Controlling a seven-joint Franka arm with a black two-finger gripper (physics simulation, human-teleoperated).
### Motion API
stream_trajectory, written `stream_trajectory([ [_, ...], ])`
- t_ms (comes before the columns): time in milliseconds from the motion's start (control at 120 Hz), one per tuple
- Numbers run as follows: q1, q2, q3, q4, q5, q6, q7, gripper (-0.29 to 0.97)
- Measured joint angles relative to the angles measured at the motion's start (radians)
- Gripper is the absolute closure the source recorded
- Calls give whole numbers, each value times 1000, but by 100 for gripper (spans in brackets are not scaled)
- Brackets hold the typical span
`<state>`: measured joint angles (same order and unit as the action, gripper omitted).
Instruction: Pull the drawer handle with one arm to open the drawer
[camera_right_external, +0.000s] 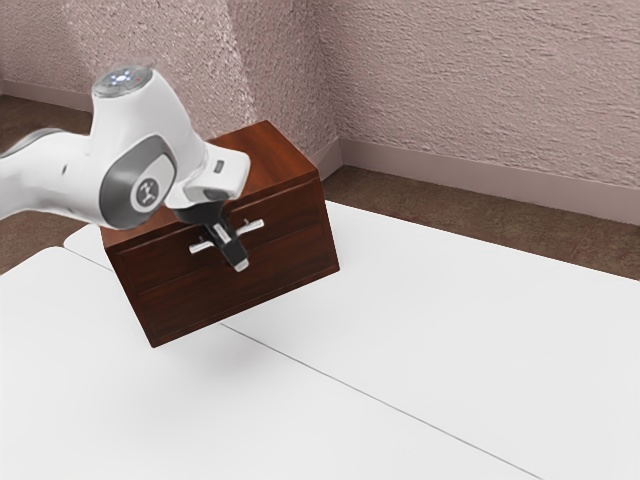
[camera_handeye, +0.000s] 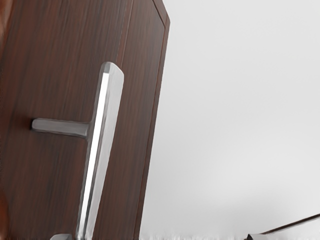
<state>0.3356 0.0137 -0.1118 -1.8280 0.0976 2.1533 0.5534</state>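
One arm (camera_right_external: 120, 185), white with grey joints, enters from the exterior view's left and reaches toward the front of a dark wooden cabinet (camera_right_external: 285, 165). The cabinet stands on the white table (camera_right_external: 460, 330), near the table's far edge on the exterior view's left half.

Drawer position: the drawer front (camera_right_external: 295, 222) forms the upper band of the cabinet face. In the exterior view it appears level with the panel below it, and no gap can be made out.

Handle: a silver bar handle (camera_right_external: 254, 224) runs across the drawer front, standing off the wood.

Gripper: the black gripper (camera_right_external: 238, 256) hangs directly in front of the middle of the handle, pointing down and toward the cabinet face. One dark finger with a pale tip overlaps the bar. The pictures do not show whether the fingers are spread or pinching the bar, so the hand's state cannot be told.

Wrist view: the handle (camera_handeye: 100, 150) lies close under the hand, held off the wooden drawer front (camera_handeye: 50, 60) by a short post (camera_handeye: 60, 126). The table (camera_handeye: 240, 125) shows beyond the cabinet's edge.

Surroundings, toward the exterior view's right: a thin seam (camera_right_external: 380, 400) crosses the table, with brown floor (camera_right_external: 480, 215) and a textured pinkish wall (camera_right_external: 480, 80) behind.
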Motion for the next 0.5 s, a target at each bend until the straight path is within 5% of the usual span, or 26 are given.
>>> stream_trajectory([
  [500, -7, -35, -3, -53, -4, 29, -16, 34],
])
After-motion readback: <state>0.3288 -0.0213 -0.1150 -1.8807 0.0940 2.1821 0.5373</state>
